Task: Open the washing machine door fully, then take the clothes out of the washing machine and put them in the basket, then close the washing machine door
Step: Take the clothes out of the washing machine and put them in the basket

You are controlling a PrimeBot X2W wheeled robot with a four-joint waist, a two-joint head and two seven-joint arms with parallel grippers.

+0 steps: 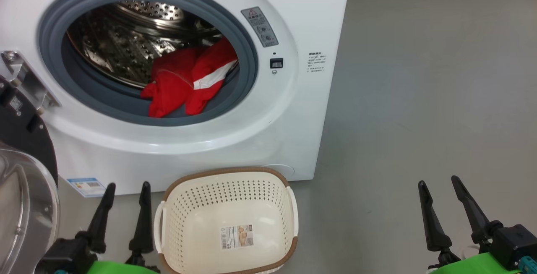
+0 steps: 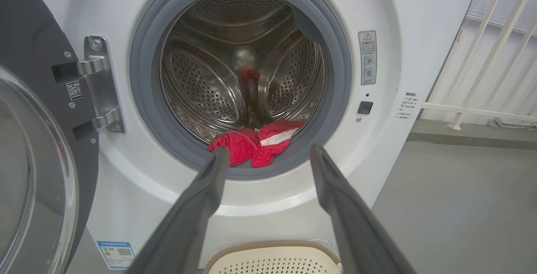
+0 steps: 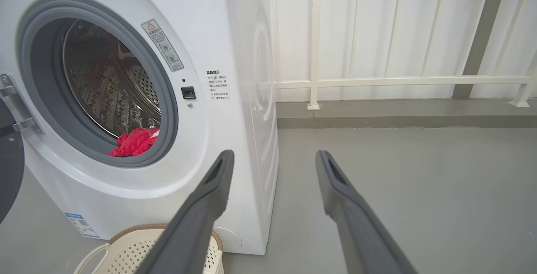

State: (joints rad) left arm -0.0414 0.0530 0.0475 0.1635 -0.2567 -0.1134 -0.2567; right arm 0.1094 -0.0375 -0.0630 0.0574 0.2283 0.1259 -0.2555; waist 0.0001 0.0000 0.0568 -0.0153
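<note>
The washer (image 1: 293,14) faces the robot with its round mouth open. The door (image 1: 25,139) is swung out to the left on its steel hinge (image 1: 25,79), the glass bulge turned inward toward the mouth. The clothes (image 1: 184,83) lie at the front bottom of the drum, spilling onto the grey gasket (image 1: 50,56), with a white stripe slanting up to the right. The basket (image 1: 226,171) stands on the floor (image 1: 419,97) just before the washer, mouth up, its long axis seemingly running left to right along the washer's front. A sticker (image 1: 237,236) on its bottom is too small to read. A grey warning label (image 1: 259,26) with a red triangle sits right of the mouth, beside small printed lines (image 1: 316,62) that cannot be read. A blue label (image 1: 86,186) sits low on the front and a QR code (image 2: 74,90) on the door's black rim. The left gripper (image 1: 128,186) is just left of the basket, fingers apart and empty, pointing at the washer. The right gripper (image 1: 438,181) is well to the right over bare floor, fingers also apart and empty.
</note>
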